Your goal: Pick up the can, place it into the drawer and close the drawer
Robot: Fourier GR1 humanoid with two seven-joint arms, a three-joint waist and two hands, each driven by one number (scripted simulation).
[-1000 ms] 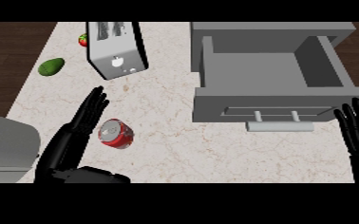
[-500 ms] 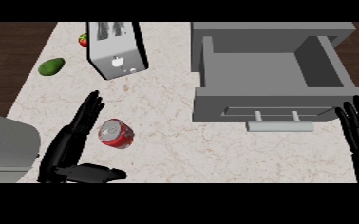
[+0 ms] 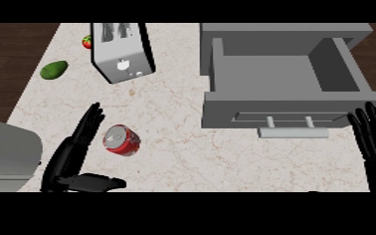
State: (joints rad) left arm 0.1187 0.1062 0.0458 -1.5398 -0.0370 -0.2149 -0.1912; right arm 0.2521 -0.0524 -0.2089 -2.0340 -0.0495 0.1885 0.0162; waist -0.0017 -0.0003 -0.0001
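The can (image 3: 121,140) stands upright near our bench's (image 3: 183,144) left edge, beside our left hand (image 3: 73,154), fingers straight, holding nothing; right hand (image 3: 363,134) open too.

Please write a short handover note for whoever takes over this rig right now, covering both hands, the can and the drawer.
Left hand: open, fingers straight, just left of the can, thumb below it; not gripping.
Right hand: open, resting at the view's right edge, beside the drawer front.
Can: red, standing upright on the counter, left of the drawer.
Drawer: open, nothing visible inside, handle facing the robot.
Done: nothing yet.
Left: grasp the can, put it in the drawer, push the drawer closed.
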